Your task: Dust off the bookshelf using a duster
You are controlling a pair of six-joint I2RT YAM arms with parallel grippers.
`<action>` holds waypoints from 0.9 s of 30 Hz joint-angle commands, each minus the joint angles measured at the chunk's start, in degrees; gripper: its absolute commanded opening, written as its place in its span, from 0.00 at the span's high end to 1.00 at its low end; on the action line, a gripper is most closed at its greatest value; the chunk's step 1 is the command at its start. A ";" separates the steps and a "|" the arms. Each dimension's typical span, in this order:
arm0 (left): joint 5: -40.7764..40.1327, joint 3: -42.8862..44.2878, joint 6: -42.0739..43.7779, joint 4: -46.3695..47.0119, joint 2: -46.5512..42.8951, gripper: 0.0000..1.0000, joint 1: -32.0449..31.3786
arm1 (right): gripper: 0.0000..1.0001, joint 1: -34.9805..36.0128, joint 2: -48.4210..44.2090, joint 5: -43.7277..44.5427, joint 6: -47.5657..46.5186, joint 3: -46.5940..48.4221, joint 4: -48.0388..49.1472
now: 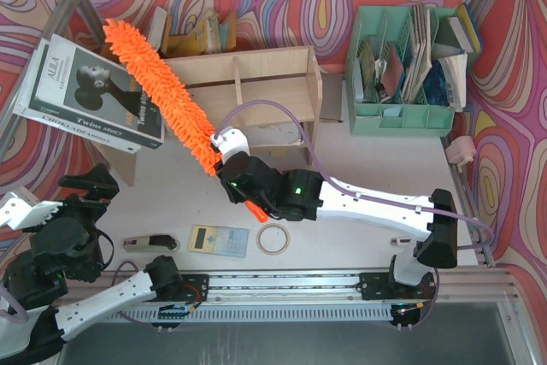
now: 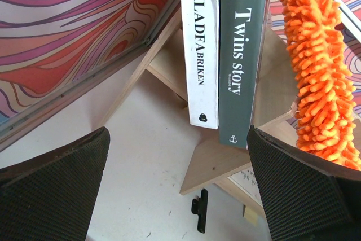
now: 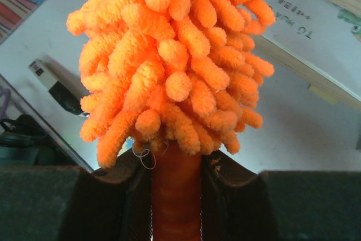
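Right gripper [image 3: 176,196] is pinched tight on the duster [image 1: 154,74], clamping the slim handle just below the fluffy head, with the handle's tail poking out behind the fingers. From that grip the duster runs up and to the left on a long diagonal. Its head crosses the left end of the bookshelf [image 1: 265,70], right beside the leaning books [image 1: 90,96]. Whether the fluff actually touches the wood, I can't tell. The bookshelf runs left to right, so most of its top lies to the right of the brush, and I'd expect a sweep that way. Left gripper [image 1: 64,198] is spread wide and empty at the near-left of the desk [image 1: 376,156], well away from the duster.
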 commanded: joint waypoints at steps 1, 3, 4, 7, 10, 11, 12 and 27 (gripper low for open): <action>-1.10 -0.97 1.41 0.81 -0.96 0.02 -0.20 | 1.00 -0.07 -0.53 5.81 0.07 2.29 -3.20; -1.19 -1.00 1.50 0.75 -1.12 0.02 -0.20 | 1.00 -0.08 -0.92 8.44 0.58 2.54 -5.86; -1.25 -0.98 1.48 0.71 -1.11 0.02 -0.22 | 1.00 -0.22 -1.26 9.40 0.83 2.39 -6.80; -1.14 -1.03 1.44 0.72 -1.23 0.02 -0.20 | 1.00 -0.81 -2.79 10.52 1.05 2.72 -9.54; -1.22 -1.04 1.45 0.63 -1.34 0.02 -0.20 | 1.00 -0.82 -2.19 9.52 -0.50 6.21 -11.85; -1.31 -1.06 1.38 0.60 -1.34 0.02 -0.20 | 1.00 -0.82 -1.54 8.17 -0.99 7.74 -12.59; -1.27 -1.09 1.34 0.61 -1.38 0.02 -0.20 | 1.00 -0.77 -0.63 7.19 -1.27 9.82 -13.92; 0.61 -1.49 4.16 4.26 1.92 0.02 -0.20 | 1.00 0.11 13.69 2.22 -4.83 38.00 -36.62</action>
